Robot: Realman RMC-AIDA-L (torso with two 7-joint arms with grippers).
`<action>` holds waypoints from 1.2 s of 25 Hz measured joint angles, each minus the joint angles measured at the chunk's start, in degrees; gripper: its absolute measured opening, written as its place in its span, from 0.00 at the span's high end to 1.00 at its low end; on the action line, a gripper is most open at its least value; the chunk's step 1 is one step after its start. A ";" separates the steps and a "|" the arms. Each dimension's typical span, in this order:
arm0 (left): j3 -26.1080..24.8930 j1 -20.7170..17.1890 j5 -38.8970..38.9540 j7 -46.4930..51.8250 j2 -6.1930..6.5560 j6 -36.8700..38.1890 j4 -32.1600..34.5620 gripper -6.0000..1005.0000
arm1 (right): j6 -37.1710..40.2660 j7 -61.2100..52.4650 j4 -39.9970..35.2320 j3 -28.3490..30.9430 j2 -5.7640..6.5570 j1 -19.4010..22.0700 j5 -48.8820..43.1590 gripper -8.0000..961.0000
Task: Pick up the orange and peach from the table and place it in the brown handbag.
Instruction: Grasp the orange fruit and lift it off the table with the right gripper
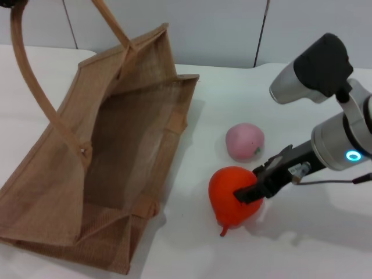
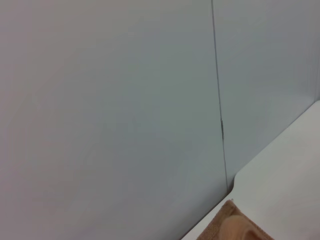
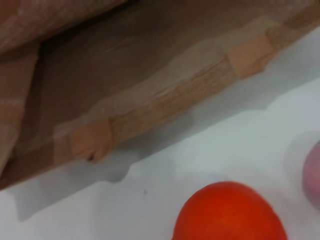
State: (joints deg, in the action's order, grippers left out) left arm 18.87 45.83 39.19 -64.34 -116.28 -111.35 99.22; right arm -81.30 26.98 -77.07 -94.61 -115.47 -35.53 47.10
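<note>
The right gripper point(image 1: 251, 192) is open near the orange point(image 1: 231, 192), which rests on the table point(image 1: 302, 244) near its front edge. The peach point(image 1: 244, 141) sits just behind it, apart. The bag point(image 1: 110, 151) lies open-mouthed toward them, with bare tabletop between. The left gripper is out of sight.

Right gripper point(image 1: 251, 192): fingers open near the orange point(image 1: 232, 190) on white table point(image 1: 302, 244). Peach point(image 1: 244, 141): just beyond gripper. Brown handbag point(image 1: 104, 163): open-mouthed, to gripper's left.
</note>
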 joint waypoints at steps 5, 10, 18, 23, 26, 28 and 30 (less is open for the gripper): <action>1.04 -0.06 0.00 0.01 0.00 0.04 0.00 0.87 | 2.05 0.62 3.76 0.55 -0.01 -2.11 0.04 0.26; 2.26 -0.30 0.00 0.24 -0.04 0.35 0.00 0.87 | 2.52 0.05 6.36 1.87 -0.05 -2.85 0.19 0.27; 2.31 -0.39 0.00 0.30 -0.09 0.57 0.00 0.87 | 2.53 -0.19 8.26 1.99 -0.20 -3.55 0.36 0.27; 2.51 -0.39 0.00 0.23 -0.09 0.60 -0.35 0.87 | 3.34 0.35 11.00 1.80 -0.19 -4.12 1.23 0.27; 2.74 -0.39 0.00 0.23 -0.09 0.62 -0.72 0.87 | 3.73 1.48 13.23 1.71 -0.19 -5.06 3.05 0.27; 2.76 -0.39 0.00 0.18 -0.09 0.62 -0.77 0.87 | 3.74 2.57 15.58 2.12 -0.10 -6.03 4.64 0.27; 2.76 -0.39 0.00 0.16 -0.09 0.62 -0.81 0.87 | 3.57 3.62 17.90 2.60 0.05 -7.00 6.36 0.27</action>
State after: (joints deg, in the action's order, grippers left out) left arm 21.63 45.44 39.19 -64.18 -116.37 -110.74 98.42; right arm -77.73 30.60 -59.17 -92.01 -115.42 -42.53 53.46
